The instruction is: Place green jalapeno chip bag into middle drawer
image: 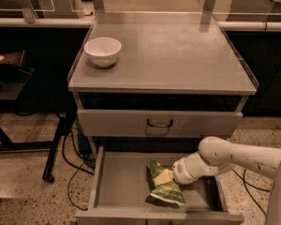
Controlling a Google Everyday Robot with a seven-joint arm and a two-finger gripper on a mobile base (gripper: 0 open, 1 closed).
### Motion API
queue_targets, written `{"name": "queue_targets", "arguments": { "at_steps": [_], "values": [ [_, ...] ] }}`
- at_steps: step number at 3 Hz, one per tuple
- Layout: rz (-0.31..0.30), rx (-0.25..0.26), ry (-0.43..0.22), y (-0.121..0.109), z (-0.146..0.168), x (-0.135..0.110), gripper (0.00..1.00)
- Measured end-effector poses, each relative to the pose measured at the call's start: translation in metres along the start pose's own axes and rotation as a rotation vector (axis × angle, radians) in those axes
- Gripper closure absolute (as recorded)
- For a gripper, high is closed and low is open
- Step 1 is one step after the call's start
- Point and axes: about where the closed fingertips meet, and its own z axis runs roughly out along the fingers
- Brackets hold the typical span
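The green jalapeno chip bag (163, 190) is inside the open middle drawer (119, 184), right of its centre, with its lower end on the drawer floor. My gripper (169, 176) reaches in from the right on a white arm (234, 156). It is shut on the bag's pinched middle, low inside the drawer. The bag's top end points up and to the back.
A white bowl (103, 51) stands on the grey cabinet top (178, 50) at the left. A shut drawer front with a dark curved handle (159, 123) is above the open drawer. Cables (75, 163) and a table leg lie on the floor to the left.
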Motion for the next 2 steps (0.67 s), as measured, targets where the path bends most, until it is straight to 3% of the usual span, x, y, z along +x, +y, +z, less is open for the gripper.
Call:
{"name": "queue_targets", "arguments": {
  "at_steps": [2],
  "values": [
    [0.042, -0.004, -0.028, -0.015, 0.022, -0.006, 1.0]
  ]
}}
